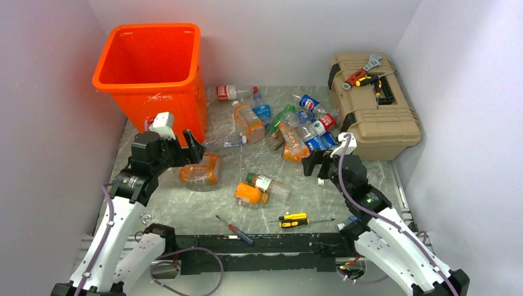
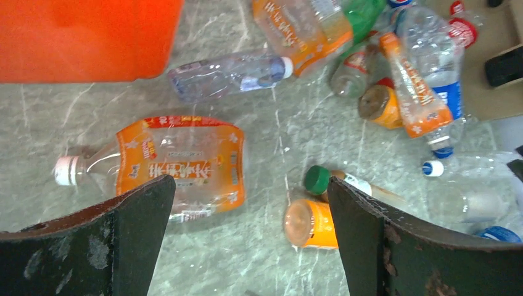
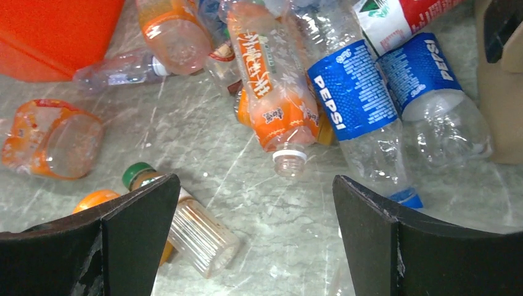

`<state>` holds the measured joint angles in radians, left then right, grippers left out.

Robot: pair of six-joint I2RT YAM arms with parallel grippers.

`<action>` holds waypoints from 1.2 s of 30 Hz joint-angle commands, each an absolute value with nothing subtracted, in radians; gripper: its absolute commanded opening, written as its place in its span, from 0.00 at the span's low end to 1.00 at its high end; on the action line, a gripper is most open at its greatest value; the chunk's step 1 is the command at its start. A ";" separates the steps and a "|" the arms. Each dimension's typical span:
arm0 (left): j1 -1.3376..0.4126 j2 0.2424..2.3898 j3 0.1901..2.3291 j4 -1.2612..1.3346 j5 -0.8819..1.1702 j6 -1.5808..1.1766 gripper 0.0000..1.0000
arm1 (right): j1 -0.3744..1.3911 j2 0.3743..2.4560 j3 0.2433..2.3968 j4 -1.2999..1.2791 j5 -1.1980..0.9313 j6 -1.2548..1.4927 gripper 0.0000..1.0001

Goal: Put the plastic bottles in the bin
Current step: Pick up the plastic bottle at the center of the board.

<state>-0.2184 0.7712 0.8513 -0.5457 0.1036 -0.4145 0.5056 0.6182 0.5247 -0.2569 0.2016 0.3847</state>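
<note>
**Left jaws:** spread to full width and holding nothing. They are poised over a flattened clear plastic bottle with an orange label and white cap (image 2: 179, 163). This bottle lies on its side on the grey marbled worktop (image 1: 185, 213), just in front of the tall bright-orange plastic bin (image 1: 163, 105).

**Right jaws:** likewise spread wide and empty, above the worktop at the near edge of a heap of clear plastic bottles (image 1: 290, 126) with orange, blue, red and green labels.

**Heap:** it lies between the bin and a tan toolbox with black latches (image 1: 382, 117). Two blue Pepsi-labelled bottles (image 3: 354, 98) lie side by side at its right end.

**Apart from the heap:** between the two arms, a small orange-labelled bottle (image 1: 250, 195) lies just beside a green-capped clear bottle (image 1: 270, 184).

**Bin:** upright at the far left corner of the worktop.

**Other items:** yellow-handled screwdrivers (image 1: 293, 220) and a slim red-handled screwdriver (image 1: 234, 229) lie near the arm bases.
</note>
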 commanded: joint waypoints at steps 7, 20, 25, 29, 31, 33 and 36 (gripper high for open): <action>-0.218 0.746 0.873 -0.493 0.162 -0.456 0.99 | 0.505 0.615 0.572 -0.217 0.158 0.436 1.00; -0.218 0.728 0.844 -0.486 0.158 -0.483 0.99 | 0.513 0.828 0.627 -0.442 0.308 0.508 0.93; -0.218 0.746 0.850 -0.489 0.187 -0.493 0.99 | 0.522 0.901 0.607 -0.304 0.255 0.460 0.91; -0.218 0.730 0.831 -0.462 0.211 -0.494 0.99 | 0.561 1.021 0.681 -0.214 0.270 0.412 0.95; -0.218 0.724 0.827 -0.458 0.220 -0.492 0.99 | 0.561 1.126 0.739 -0.213 0.292 0.397 0.96; -0.218 0.723 0.826 -0.459 0.225 -0.491 0.99 | 0.560 1.225 0.801 -0.242 0.324 0.389 0.96; -0.218 0.724 0.824 -0.459 0.237 -0.490 0.99 | 0.560 1.310 0.844 -0.254 0.373 0.383 0.95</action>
